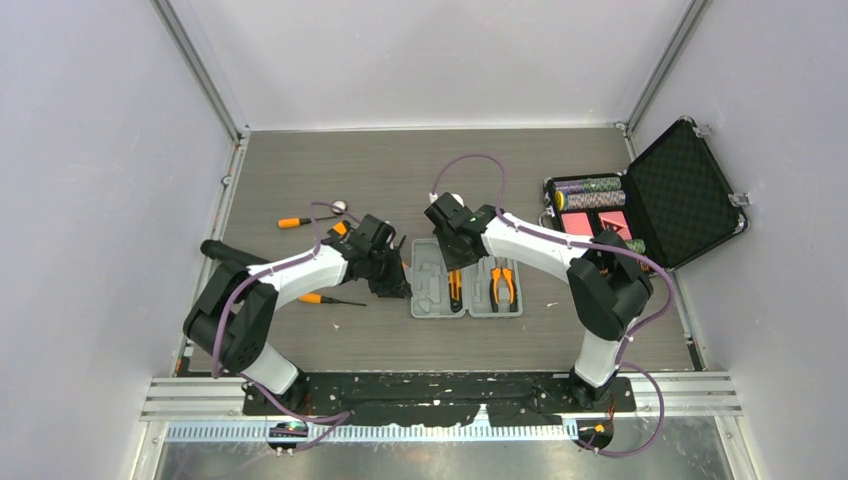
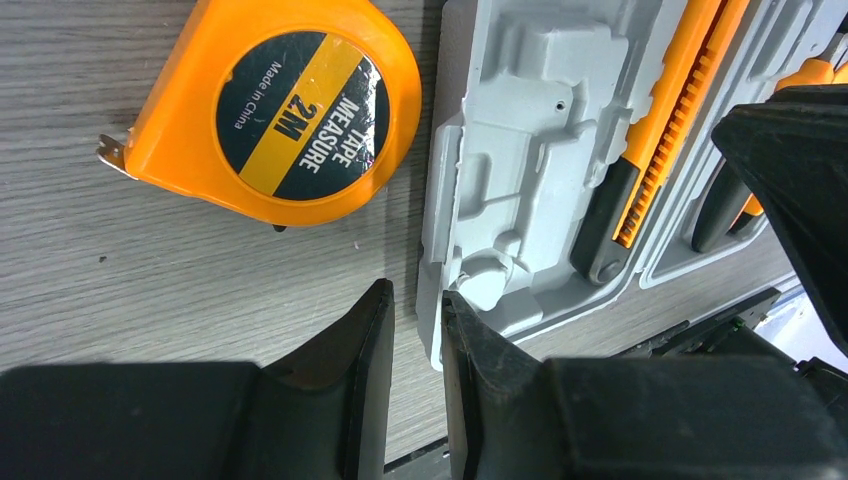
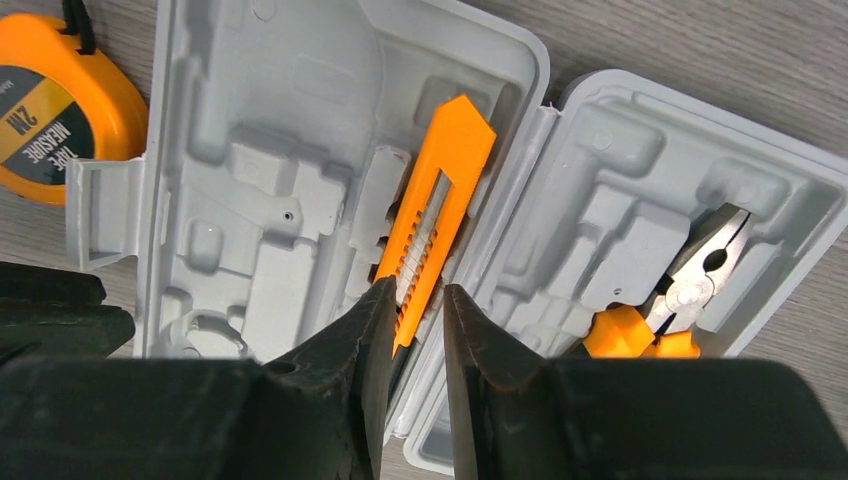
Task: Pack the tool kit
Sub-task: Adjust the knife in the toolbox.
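An open tool kit case point(image 1: 430, 290) lies mid-tabletop point(image 1: 320, 170) toward the near edge, with a utility knife point(image 1: 455, 290) in its left half and pliers point(image 1: 502, 285) in its right. A tape measure point(image 2: 275, 110) sits just beside its left side. Further left lie a near screwdriver point(image 1: 325, 298) and a far screwdriver point(image 1: 298, 221), and a larger case point(image 1: 680, 195) holding poker chips point(image 1: 590, 190) sits at the far right corner.

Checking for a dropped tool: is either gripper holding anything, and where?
Neither grip is certain: left gripper sits at a corner of the grey case; right gripper is over the middle of the utility knife.

tape measure point(image 2: 270, 110), "2M", "Made in China"
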{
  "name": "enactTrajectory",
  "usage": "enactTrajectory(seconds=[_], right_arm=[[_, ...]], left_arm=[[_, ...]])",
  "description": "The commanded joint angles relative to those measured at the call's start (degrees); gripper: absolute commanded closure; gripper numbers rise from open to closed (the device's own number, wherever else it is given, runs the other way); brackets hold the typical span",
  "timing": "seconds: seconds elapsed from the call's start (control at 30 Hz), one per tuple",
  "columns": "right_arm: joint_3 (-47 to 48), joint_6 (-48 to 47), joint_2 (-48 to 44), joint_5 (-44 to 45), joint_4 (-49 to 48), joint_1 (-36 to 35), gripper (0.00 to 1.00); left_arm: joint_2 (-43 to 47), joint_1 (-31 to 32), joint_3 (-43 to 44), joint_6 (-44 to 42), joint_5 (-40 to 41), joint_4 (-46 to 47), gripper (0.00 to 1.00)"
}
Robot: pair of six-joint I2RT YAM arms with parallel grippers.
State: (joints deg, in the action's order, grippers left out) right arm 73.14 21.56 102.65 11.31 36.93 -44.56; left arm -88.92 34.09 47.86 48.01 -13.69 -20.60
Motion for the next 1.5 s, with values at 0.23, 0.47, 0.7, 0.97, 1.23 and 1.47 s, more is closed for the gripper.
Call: enactTrajectory(seconds=[0.23, 0.47, 0.7, 0.97, 1.23, 1.47], right_arm=[[0.7, 0.1, 0.7, -1.9, -3.3, 0.0, 0.71], [0.5, 0.9, 3.1, -0.3, -2.7, 0.0, 0.73], [-1.2, 1.4, 3.9, 1.5, -2.4, 0.0, 0.75], [-4.4, 1.8, 7.6, 2.8, -2.1, -0.1, 0.80], [-7.4, 1.3, 8.7, -1.0, -3.6, -0.1, 0.82], [1.0, -1.5, 1.2, -4.0, -3.9, 0.0, 0.75]], left_arm=[[2.2, -0.2, 0.5, 0.2, 0.4, -0.3, 0.75], [1.9, -0.2, 0.5, 0.2, 0.1, 0.0, 0.75], [1.4, -0.2, 0.6, 0.3, -0.1, 0.0, 0.75], [1.1, -0.2, 0.7, 0.2, -0.2, 0.1, 0.75], [1.5, -0.2, 0.7, 0.1, 0.0, -0.1, 0.75], [3.2, -0.2, 1.7, -0.8, 1.7, -1.4, 0.72]])
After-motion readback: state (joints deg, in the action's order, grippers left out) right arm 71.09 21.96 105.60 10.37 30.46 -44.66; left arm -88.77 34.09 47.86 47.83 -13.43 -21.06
